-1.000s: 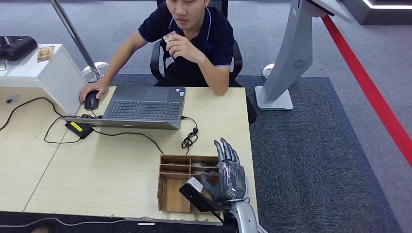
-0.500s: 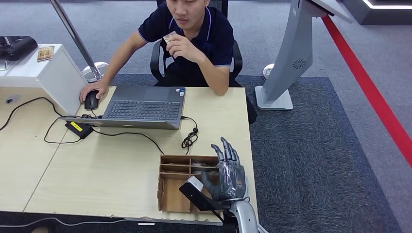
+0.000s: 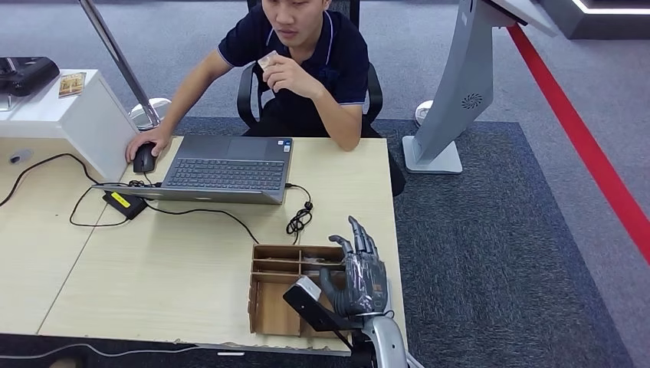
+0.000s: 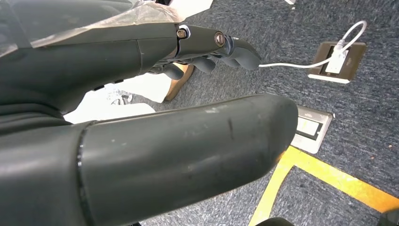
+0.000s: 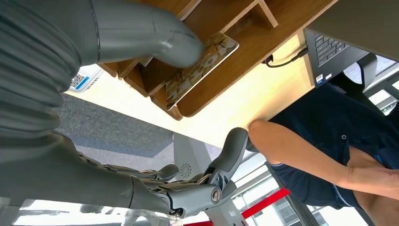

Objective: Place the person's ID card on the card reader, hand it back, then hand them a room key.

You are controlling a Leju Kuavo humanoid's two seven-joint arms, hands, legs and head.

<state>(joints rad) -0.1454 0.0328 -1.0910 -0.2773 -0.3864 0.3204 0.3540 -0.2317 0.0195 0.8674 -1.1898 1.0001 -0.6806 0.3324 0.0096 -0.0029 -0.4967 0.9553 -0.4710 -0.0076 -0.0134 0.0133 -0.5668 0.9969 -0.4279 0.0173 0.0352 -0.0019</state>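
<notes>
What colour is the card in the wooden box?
The card is tan and brown with a busy printed pattern, best seen in the right wrist view.

The right hand (image 3: 360,276) stands upright over the worktop's near right corner, on a silver forearm rising from below. Its dark fingers (image 3: 360,234) point away from the robot, slightly spread, gripping nothing. The left hand (image 4: 141,117) hangs above the floor, fingers nearly straight, holding nothing.

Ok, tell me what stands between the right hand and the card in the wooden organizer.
Nothing visible does. The right hand hovers open over the wooden organizer, its thumb just above the card lying in a compartment.
</notes>
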